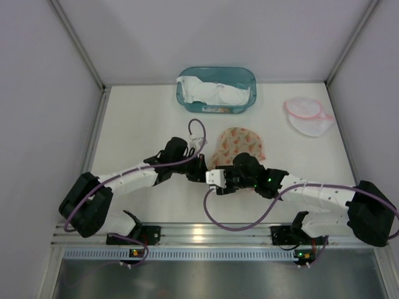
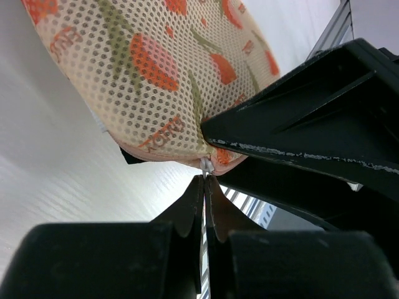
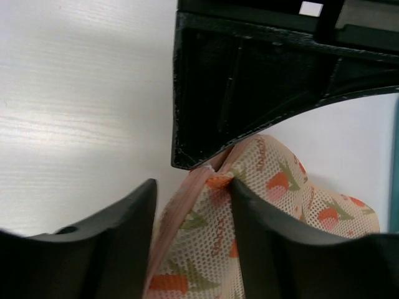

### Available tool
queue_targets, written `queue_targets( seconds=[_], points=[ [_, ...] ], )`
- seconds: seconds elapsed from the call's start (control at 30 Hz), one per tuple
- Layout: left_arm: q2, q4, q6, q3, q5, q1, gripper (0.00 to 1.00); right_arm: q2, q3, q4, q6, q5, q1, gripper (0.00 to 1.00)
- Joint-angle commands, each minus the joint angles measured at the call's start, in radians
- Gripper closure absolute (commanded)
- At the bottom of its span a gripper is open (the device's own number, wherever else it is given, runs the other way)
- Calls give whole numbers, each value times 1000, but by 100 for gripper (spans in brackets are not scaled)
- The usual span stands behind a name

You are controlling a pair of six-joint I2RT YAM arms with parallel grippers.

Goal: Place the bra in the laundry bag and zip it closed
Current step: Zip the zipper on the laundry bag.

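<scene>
The laundry bag is cream mesh with orange carrot prints and lies domed at the table's middle. What it holds is hidden. My left gripper is at the bag's near-left edge. In the left wrist view it is shut on the small white zipper pull at the bag's pink rim. My right gripper meets the same edge from the right. In the right wrist view it is open and straddles the bag's zipper edge. One finger touches the mesh and the other stands apart.
A teal basket at the back holds white bras. A second white mesh bag with a pink rim lies at the back right. Grey walls close in the table on the left, right and back.
</scene>
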Motion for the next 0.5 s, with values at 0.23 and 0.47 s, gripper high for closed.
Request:
queue_targets(
  seconds=[0.23,0.47],
  points=[
    [-20,87,-65,44,18,-1,100,-8,-36,4,-52,54,8,75],
    [-31,-31,19,31,3,74,100,-99,-105,36,-68,109,-3,100]
  ],
)
